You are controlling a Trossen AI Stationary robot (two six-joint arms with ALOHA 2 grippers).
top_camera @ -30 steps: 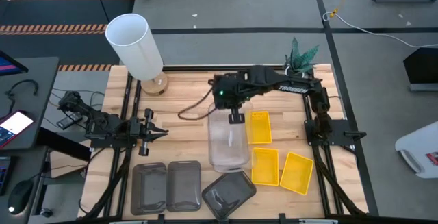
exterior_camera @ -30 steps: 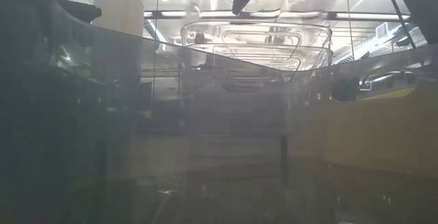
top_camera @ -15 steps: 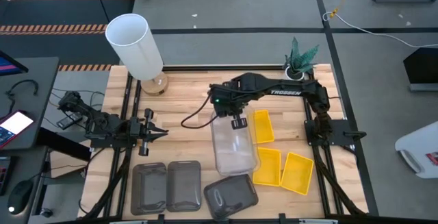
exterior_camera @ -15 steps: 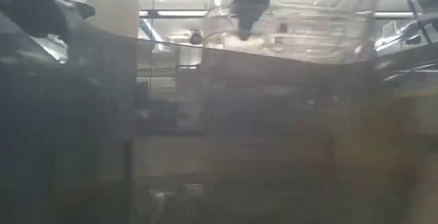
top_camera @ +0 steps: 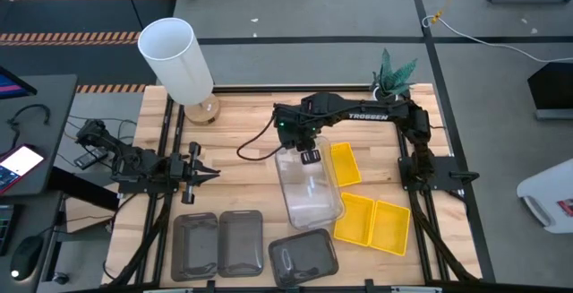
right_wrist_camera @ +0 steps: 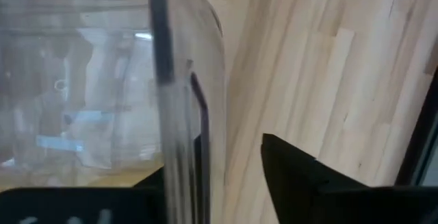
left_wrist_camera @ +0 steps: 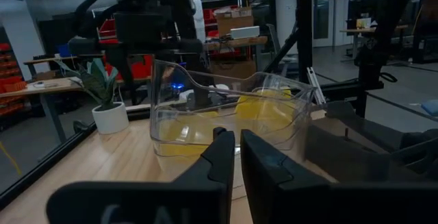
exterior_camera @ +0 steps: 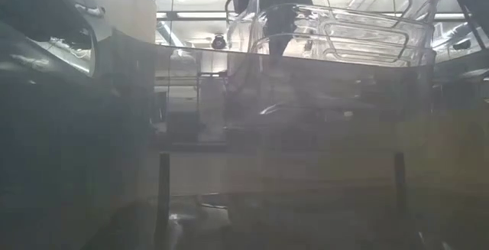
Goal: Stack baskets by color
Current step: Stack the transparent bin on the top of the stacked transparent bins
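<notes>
A stack of nested clear baskets [top_camera: 311, 190] lies on the table's middle, its rims showing in the low view [exterior_camera: 359, 28]. My right gripper [top_camera: 310, 156] points down at the stack's far end, open, one finger inside the end wall [right_wrist_camera: 205, 107] and one outside. Three yellow baskets lie right of it, one [top_camera: 345, 163] alone, two [top_camera: 372, 221] side by side. Three dark grey baskets [top_camera: 219, 243] lie along the near edge, the third [top_camera: 302, 259] turned askew. My left gripper [top_camera: 208, 173] waits shut at the table's left, holding nothing. My right gripper stands astride the clear stack's far end wall [right_wrist_camera: 205, 107], from above. The outer finger [right_wrist_camera: 294, 172] is plainly clear of the wall. Whether the inner finger, seen through the plastic, touches it I cannot tell. The stack rests on the table.
A tall white cylinder lamp [top_camera: 176, 57] stands at the far left corner and a small potted plant [top_camera: 392, 73] at the far right. Bare wood lies between my left gripper and the clear stack. Black frame rails [top_camera: 166, 141] run along both sides.
My right gripper has come down and a little toward the table's near right with the clear basket. The clear stack has turned, its near end swinging toward the yellow baskets, and now lies flat. The nearer yellow basket has shifted slightly.
</notes>
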